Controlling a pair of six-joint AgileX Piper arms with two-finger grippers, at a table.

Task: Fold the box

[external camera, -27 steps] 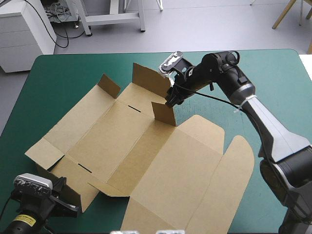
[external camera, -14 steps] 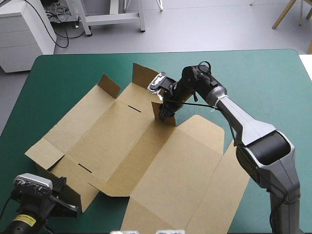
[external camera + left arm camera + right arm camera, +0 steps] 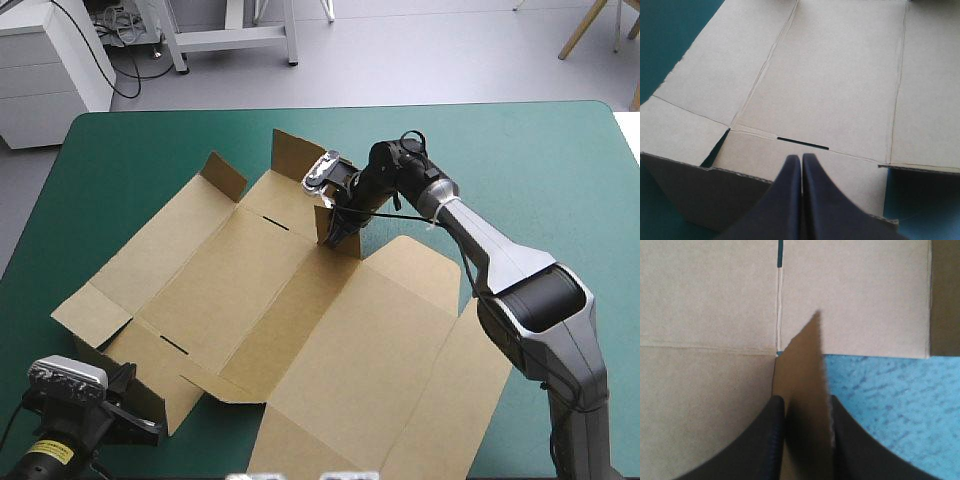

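I see the brown box (image 3: pixel 300 300) lying mostly flat across the middle and left of the teal-green counter (image 3: pixel 560 170). My right fingers (image 3: pixel 772 440) are closing around an upright flap (image 3: pixel 347 241) at its far side. My left fingers (image 3: pixel 785 195) are shut on nothing beside its raised near-left wall (image 3: pixel 150 400).

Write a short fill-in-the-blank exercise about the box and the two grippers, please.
1. The right gripper is closing around a small flap of the box, and this flap stands ___.
2. The fingers of the left gripper are ___, with nothing between them.
3. The cover of the table is ___ in colour.

Missing words: upright; shut; teal-green.
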